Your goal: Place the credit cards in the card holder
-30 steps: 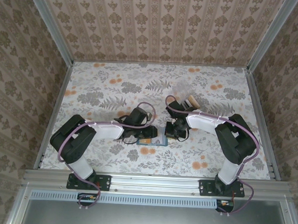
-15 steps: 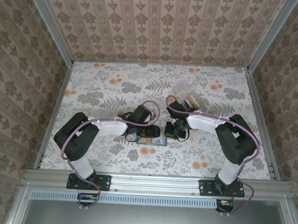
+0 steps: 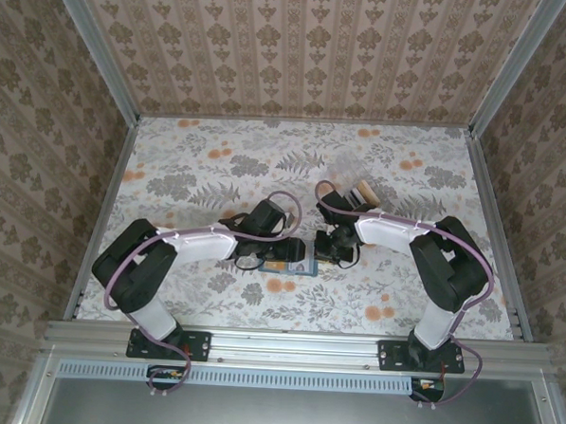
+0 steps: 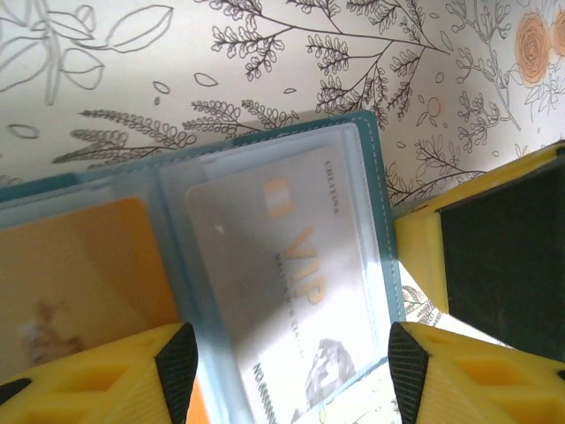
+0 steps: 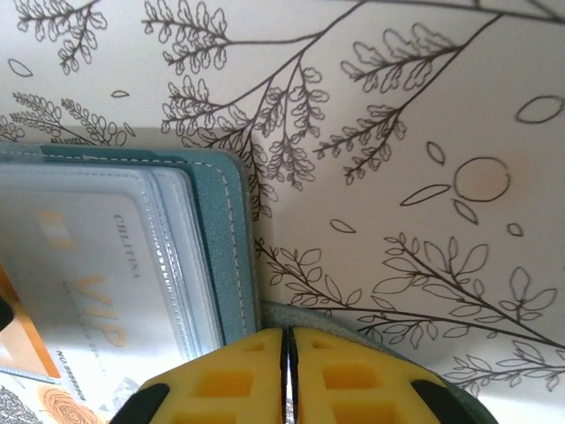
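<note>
Card holder (image 4: 177,238) open; left hand (image 4: 291,358) low, jaws straddling white card (image 4: 282,256).

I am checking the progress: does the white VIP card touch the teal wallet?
Touching. In the left wrist view the white card lies inside a clear pocket of the wallet, with the plastic over its face.

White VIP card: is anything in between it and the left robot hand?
Yes, the clear plastic of the pocket is. In the left wrist view the left gripper is open, with one yellow finger on each side of the white VIP card. The card lies in the open teal card holder, mostly under a clear pocket, and its near end sits between the fingers.
</note>
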Available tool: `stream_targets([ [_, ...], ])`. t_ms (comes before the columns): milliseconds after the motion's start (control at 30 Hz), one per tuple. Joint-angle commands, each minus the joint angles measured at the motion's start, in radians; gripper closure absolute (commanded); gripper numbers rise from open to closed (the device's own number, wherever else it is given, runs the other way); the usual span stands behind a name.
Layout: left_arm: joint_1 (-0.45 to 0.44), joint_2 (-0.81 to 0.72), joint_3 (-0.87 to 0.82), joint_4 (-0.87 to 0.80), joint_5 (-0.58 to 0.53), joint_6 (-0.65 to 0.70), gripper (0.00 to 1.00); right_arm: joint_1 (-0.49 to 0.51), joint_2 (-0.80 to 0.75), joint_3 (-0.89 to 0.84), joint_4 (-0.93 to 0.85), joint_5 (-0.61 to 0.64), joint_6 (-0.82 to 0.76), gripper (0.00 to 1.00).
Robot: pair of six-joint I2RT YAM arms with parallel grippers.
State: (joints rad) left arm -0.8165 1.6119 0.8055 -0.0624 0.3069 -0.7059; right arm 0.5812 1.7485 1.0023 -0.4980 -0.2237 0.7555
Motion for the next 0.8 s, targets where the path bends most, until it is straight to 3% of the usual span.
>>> stream_targets([
  [0,0.006,-0.049,-0.012,-0.032,-0.038,0.011,0.36,-0.028,-0.059,0.016,-0.064,0.032,-0.028,0.83],
  [233,0.024,-0.091,-0.01,-0.033,-0.046,0.018,0.35,-0.048,-0.109,0.073,-0.118,0.013,-0.063,0.8],
  [433,0.044,-0.142,-0.005,-0.047,-0.077,0.031,0.35,-0.075,-0.176,0.135,-0.192,0.081,-0.107,0.76],
  [533,0.058,-0.167,-0.008,-0.052,-0.103,0.036,0.35,-0.137,-0.217,0.176,-0.229,0.131,-0.148,0.71],
  [767,0.085,-0.212,-0.008,-0.06,-0.141,0.051,0.31,-0.377,-0.222,0.302,-0.242,0.102,-0.264,0.51],
])
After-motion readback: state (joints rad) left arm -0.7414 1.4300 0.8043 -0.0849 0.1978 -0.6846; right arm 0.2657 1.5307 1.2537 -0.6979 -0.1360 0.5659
